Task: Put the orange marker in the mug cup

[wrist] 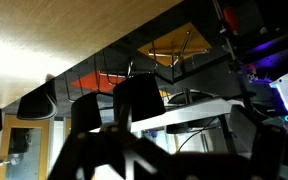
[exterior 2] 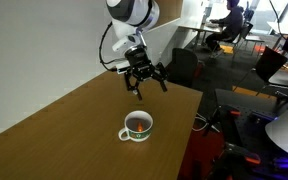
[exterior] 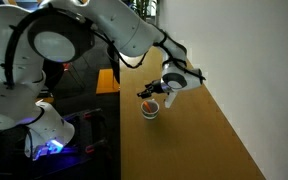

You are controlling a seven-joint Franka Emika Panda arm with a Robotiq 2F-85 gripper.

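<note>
The mug cup (exterior 2: pixel 137 127) stands upright on the wooden table, white rim and white outer wall, and shows in both exterior views (exterior: pixel 151 110). A bit of the orange marker (exterior 2: pixel 139 123) shows inside the cup, and as an orange spot at its mouth (exterior: pixel 149 103). My gripper (exterior 2: pixel 144 88) hangs above and slightly behind the cup, its fingers spread open and empty; it also shows in an exterior view (exterior: pixel 156 92). The wrist view looks out at the room, with only dark finger parts along its bottom edge; the cup and marker are out of that view.
The wooden table (exterior 2: pixel 54 140) runs along a white wall. Its edge (exterior 2: pixel 189 130) drops off toward office chairs (exterior 2: pixel 184 65) and equipment with blue-purple lights (exterior: pixel 54 145). The robot's base and arm (exterior: pixel 44 60) stand beside the table.
</note>
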